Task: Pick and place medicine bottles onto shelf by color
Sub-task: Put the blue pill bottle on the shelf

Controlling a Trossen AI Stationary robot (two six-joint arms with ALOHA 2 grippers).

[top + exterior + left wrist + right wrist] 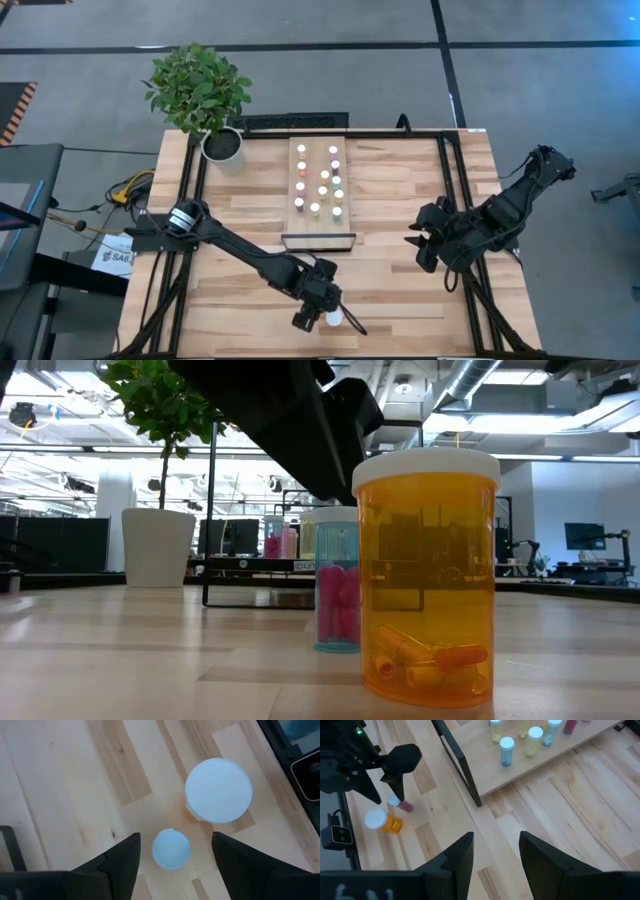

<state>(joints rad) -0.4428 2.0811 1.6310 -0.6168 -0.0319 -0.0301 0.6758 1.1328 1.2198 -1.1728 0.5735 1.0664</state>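
My left gripper [172, 850] hangs over the small pink bottle [171, 849] near bench edge, fingers spread astride its cap for a grab. Right gripper [495, 855] waits, fingers parted, empty.

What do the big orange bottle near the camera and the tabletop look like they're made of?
The orange bottle looks like clear tinted plastic with a glossy finish: capsules show through its wall and it catches reflections. Its cap seems opaque white plastic. The tabletop looks like light wood planks with visible grain, probably a smooth satin finish.
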